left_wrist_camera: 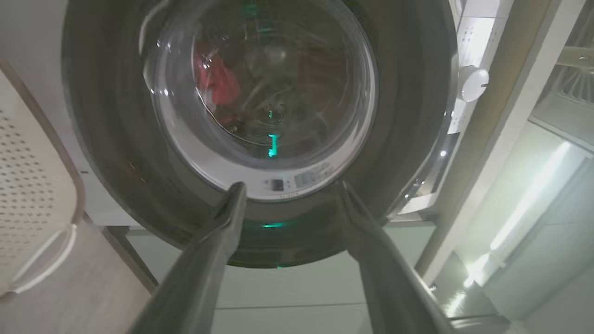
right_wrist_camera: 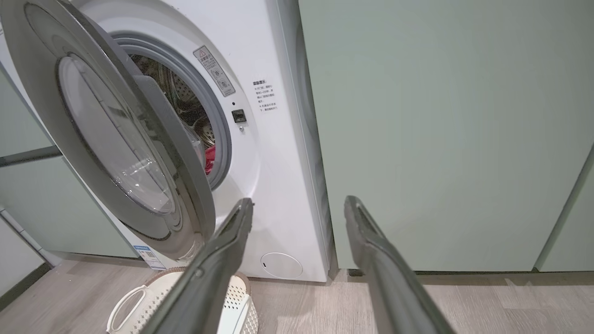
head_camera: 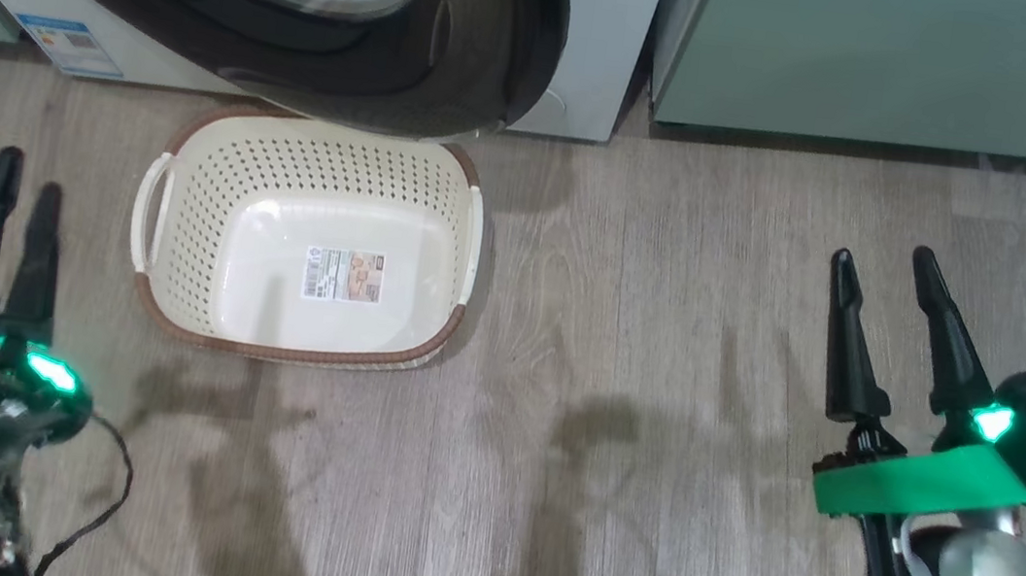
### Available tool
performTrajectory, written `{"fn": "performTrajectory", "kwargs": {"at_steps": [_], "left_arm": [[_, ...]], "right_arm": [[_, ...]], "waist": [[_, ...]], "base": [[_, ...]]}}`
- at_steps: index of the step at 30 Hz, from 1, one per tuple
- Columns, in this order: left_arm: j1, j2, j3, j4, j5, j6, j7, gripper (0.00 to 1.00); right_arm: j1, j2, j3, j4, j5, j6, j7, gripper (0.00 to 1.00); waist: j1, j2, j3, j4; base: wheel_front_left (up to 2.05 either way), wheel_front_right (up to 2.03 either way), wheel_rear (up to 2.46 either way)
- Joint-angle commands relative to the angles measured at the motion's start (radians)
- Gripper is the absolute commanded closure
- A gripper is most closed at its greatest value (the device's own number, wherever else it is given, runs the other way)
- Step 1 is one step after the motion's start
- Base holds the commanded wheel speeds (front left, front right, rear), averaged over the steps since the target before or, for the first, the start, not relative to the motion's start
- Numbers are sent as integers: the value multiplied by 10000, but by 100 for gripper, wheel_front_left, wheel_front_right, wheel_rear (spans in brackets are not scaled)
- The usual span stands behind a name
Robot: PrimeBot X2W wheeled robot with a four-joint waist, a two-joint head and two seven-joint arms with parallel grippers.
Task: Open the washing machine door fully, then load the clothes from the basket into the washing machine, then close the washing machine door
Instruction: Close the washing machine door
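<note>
My left tool (head_camera: 28,175) stands spread wide, gripping nothing, its fingers pointing at the washing machine door (left_wrist_camera: 116,139). My right tool (head_camera: 882,257) is just as wide, also holding nothing, above the floor (head_camera: 624,341). The door hangs partly open over the basket (head_camera: 290,354). The red clothes (right_wrist_camera: 209,157) lie inside the drum (right_wrist_camera: 185,102).

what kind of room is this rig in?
Probably a home laundry corner, or a mock-up of one: a white front-loading washing machine set between pale green cabinets, with a cream perforated basket on the wood-look floor in front of it.
</note>
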State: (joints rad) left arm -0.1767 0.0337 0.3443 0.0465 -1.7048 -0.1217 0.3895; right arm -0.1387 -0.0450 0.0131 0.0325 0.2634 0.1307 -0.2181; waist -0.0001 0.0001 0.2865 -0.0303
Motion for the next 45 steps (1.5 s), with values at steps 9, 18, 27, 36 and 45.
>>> {"fn": "performTrajectory", "kwargs": {"at_steps": [9, 18, 27, 36, 45], "left_arm": [[-5, 445, -1385, -1657, 4845, -89, -3806, 0], [285, 1375, -3153, -1947, 10965, 736, -5956, 0], [1342, 1661, -4156, -1608, 13875, 1994, -6178, 0], [1850, 1697, -4293, -1087, 14297, 2219, -6339, 0], [2009, 1672, -4377, -862, 14306, 2251, -6392, 0]], "right_arm": [[27, -52, -111, -512, -292, 0, 237, 0], [275, -52, -301, -781, -558, 0, 493, 0], [957, -52, -437, -958, -716, 0, 766, 0], [1545, -52, -580, -1193, -816, 0, 995, 0], [1844, -52, -674, -1484, -799, 0, 1155, 0]], "waist": [[1, -1, -461, 68], [1, -1, -1026, 45], [1, -1, -1689, 123], [1, -1, -2144, 236], [1, -1, -2251, 211]], "base": [[0, 0, 0], [0, 0, 0], [0, 0, 0], [0, 0, 0], [0, 0, 0]]}}
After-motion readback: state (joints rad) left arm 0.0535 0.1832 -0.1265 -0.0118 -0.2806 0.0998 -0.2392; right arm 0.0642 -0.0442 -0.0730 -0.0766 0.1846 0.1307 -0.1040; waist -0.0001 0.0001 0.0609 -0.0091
